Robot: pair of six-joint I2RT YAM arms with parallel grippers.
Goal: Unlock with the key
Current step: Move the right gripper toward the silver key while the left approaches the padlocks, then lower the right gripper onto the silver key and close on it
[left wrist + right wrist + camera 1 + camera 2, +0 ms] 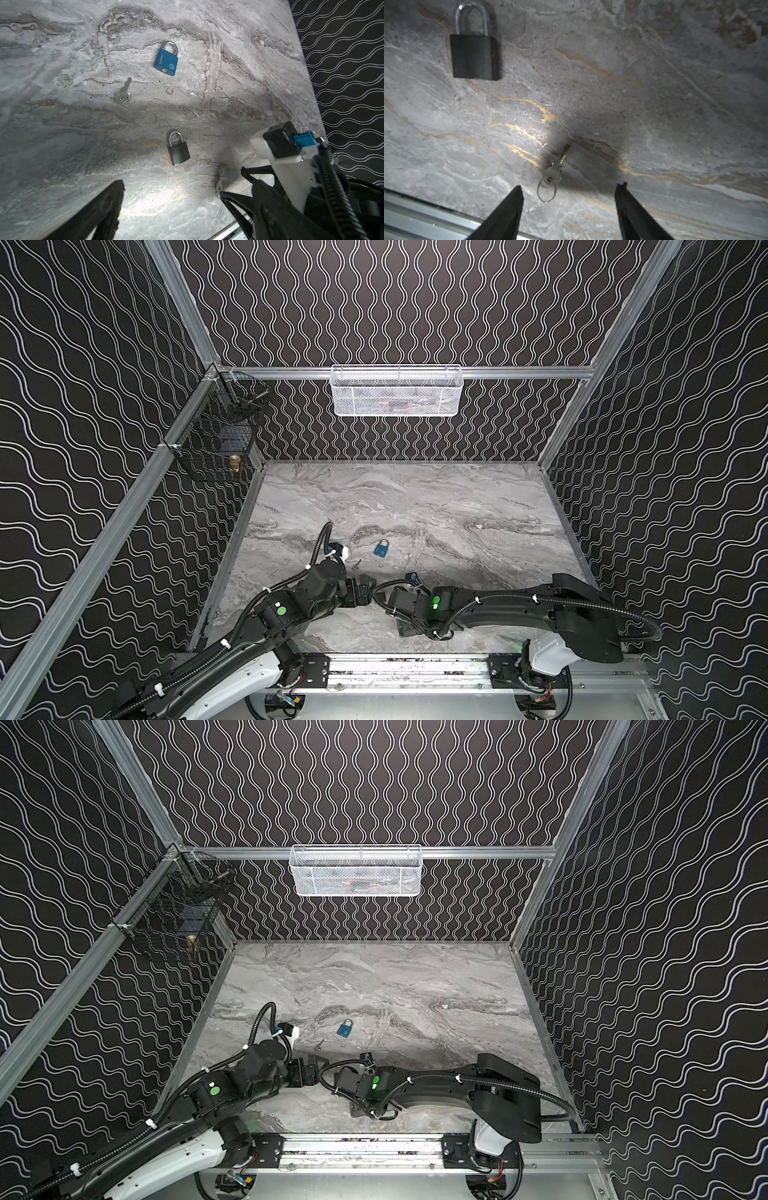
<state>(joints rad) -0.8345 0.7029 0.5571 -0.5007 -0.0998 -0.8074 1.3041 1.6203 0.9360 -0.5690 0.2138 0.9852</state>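
The thin key [556, 166] seems light, stiff and slippery; the right gripper [570, 185], jaws apart, should pinch its round head; the left gripper [360, 591] is wide apart too

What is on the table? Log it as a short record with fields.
padlocks: blue padlock, black padlock; both flat, shackles closed
keys: plain key near the blue padlock; ringed key just ahead of the right gripper, untouched
left gripper: open, empty
right gripper: open, empty
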